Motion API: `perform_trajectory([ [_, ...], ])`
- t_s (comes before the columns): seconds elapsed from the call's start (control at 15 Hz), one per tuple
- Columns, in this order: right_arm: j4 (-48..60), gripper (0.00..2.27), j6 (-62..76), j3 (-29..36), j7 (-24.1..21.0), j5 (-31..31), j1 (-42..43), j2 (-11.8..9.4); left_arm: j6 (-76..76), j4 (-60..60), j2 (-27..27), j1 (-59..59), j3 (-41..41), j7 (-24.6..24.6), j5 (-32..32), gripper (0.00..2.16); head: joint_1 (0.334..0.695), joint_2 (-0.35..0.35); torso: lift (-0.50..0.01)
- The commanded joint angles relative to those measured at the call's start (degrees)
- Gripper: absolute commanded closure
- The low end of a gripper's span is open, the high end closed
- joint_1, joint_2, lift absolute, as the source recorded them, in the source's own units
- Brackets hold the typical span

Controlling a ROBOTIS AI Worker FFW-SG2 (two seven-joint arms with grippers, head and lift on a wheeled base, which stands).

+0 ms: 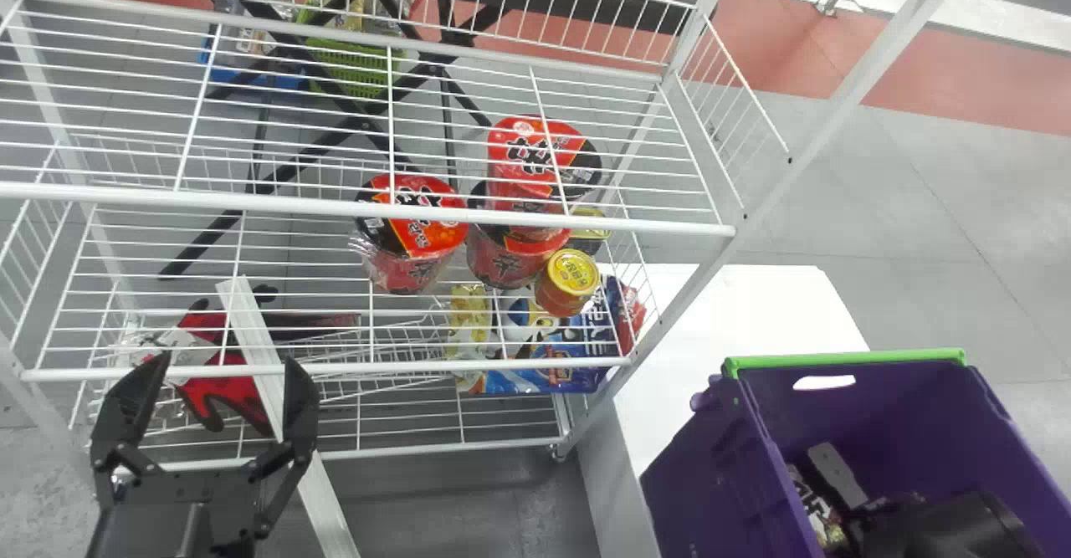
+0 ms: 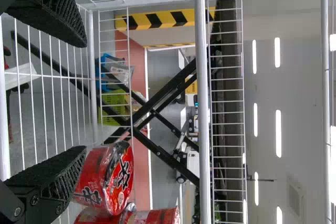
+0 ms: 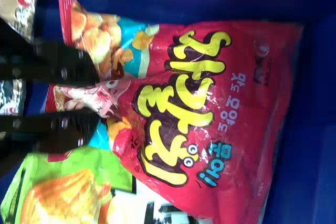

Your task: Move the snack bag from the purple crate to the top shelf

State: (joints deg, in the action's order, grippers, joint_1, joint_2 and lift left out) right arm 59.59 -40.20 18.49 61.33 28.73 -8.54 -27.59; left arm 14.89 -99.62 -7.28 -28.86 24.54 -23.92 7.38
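The right claw [image 1: 937,529] sits down inside the purple crate [image 1: 711,483], below its rim, clamped on the red snack bag's [image 3: 226,103] bunched end. White counter [image 1: 745,307] separates crate from rack [image 1: 368,367]. Left of the crate, the left claw [image 1: 226,366] points forward, tips wide apart.

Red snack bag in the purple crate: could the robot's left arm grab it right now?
Probably not: the left gripper is over by the rack, off to one side of the purple crate, where the right gripper pinches the snack bag.
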Motion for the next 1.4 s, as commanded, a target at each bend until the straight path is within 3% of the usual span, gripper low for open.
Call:
perform_trajectory([
  [0.0,4.31,1.77,-4.59,1.02,0.55,-0.07,-1.65,0.00,-0.09,0.39,0.25,0.21,-0.01,-0.07,0.00,0.13,0.695,-0.350,-0.448],
  [0.27,10.90,1.77,-10.21,3.05,0.99,0.02,-5.17,-0.09,-0.26,0.74,0.51,0.65,-0.01,-0.07,-0.09,0.13,0.695,-0.350,-0.448],
  [0.73,15.65,1.77,-8.45,8.76,4.41,-0.25,-8.68,0.17,-0.97,1.97,0.69,1.79,0.69,0.01,0.00,0.13,0.695,-0.350,-0.438],
  [1.07,26.19,1.77,-5.29,14.38,7.40,-0.42,-13.69,4.13,-0.79,2.06,0.69,1.79,1.30,-0.60,0.44,0.13,0.695,-0.350,-0.421],
  [1.33,30.68,1.77,-5.46,18.07,9.69,-1.13,-16.24,5.53,-0.79,2.32,0.69,1.88,1.30,-0.51,0.62,0.13,0.695,-0.350,-0.405],
])
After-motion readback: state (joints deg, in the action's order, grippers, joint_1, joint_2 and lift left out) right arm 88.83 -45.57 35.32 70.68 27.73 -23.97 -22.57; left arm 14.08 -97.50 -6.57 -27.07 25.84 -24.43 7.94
